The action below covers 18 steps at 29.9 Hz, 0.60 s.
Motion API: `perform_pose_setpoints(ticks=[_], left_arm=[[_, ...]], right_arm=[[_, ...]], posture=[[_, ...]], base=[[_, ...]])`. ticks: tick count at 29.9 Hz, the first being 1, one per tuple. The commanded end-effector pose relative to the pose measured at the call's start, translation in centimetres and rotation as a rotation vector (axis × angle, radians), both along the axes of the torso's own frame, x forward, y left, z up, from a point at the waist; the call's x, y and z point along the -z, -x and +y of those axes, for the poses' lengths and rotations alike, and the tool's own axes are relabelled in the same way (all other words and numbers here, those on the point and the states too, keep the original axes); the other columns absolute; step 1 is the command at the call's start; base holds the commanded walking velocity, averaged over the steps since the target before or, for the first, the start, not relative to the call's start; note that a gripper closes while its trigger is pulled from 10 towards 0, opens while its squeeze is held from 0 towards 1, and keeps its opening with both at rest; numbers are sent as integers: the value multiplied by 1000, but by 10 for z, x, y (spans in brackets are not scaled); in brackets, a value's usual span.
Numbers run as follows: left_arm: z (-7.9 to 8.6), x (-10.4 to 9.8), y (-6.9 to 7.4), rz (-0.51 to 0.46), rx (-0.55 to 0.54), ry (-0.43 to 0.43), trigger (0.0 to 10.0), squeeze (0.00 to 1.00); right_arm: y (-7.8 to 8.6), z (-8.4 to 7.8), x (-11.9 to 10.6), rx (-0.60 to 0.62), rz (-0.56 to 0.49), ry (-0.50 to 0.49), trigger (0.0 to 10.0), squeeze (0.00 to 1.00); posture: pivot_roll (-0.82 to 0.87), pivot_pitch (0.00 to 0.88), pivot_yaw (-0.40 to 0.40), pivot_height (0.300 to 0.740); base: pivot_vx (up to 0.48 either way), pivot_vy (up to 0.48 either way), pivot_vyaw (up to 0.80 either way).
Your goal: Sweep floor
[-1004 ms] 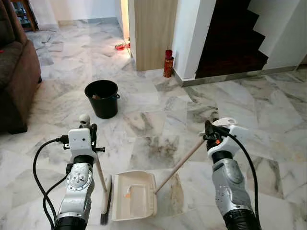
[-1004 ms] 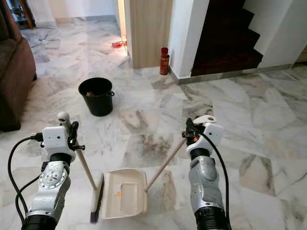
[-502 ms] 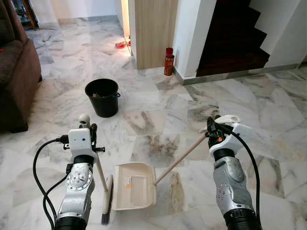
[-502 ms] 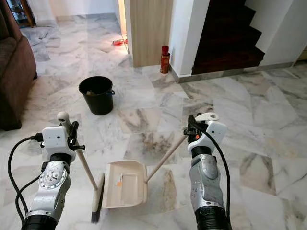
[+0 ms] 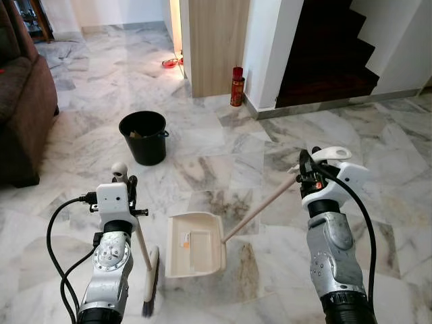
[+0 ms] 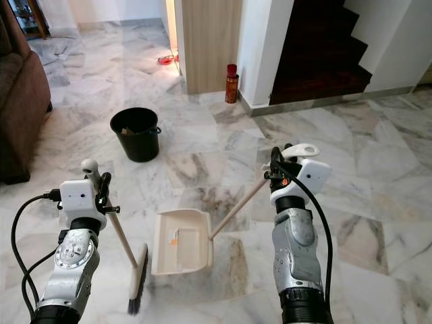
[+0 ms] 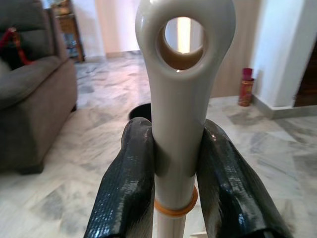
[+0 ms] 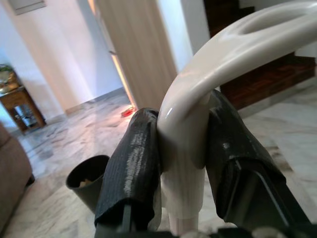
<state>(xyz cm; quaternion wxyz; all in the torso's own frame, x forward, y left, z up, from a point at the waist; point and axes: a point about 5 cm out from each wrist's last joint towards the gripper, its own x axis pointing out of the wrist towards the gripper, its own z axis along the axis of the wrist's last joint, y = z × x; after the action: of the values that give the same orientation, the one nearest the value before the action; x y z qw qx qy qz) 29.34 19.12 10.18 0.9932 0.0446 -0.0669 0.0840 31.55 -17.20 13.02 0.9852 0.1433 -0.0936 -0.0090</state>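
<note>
Marble floor (image 5: 223, 169) runs back to a black bucket (image 5: 143, 137). At left, the left gripper (image 7: 173, 163) clamps a broom (image 5: 145, 260), bristles down just beside the cream dustpan (image 5: 194, 244). At right, the right gripper (image 8: 183, 163) is closed around the dustpan's handle top.

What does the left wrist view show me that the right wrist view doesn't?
Left wrist view: the left gripper, fingers shut on the broom handle just above its orange ring, and the red canister by the wall.
Right wrist view: the right gripper, fingers shut on the dustpan handle, and a red item on the floor by the wooden panel.
Both: the black bucket and the marble floor.
</note>
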Motion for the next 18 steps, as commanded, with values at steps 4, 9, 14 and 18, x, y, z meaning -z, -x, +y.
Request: perform_pose_setpoints(ticks=[4,9,14,18], left_arm=[[-1,-12,0,-60,6,-28,10000,0],[-2,-12,0,-60,4,-28,10000,0],[-1,-12,-1,-62,2,-28,10000,0],[-1,-12,-1,-62,2,-29,10000,0]], right_arm=[[0,8,-19,-44,-71,-20,10000,0],[-1,8,-21,-44,-74,-13,10000,0],[0,9,-27,-54,-90,3,10000,0],[0,10,-31,-60,-102,21,10000,0]], posture=[[-12,0,-4,740],[-12,0,-5,740],[-14,0,-6,740],[-14,0,-5,740]], base=[[321,0,200],[325,0,0],[336,0,0],[347,0,0]])
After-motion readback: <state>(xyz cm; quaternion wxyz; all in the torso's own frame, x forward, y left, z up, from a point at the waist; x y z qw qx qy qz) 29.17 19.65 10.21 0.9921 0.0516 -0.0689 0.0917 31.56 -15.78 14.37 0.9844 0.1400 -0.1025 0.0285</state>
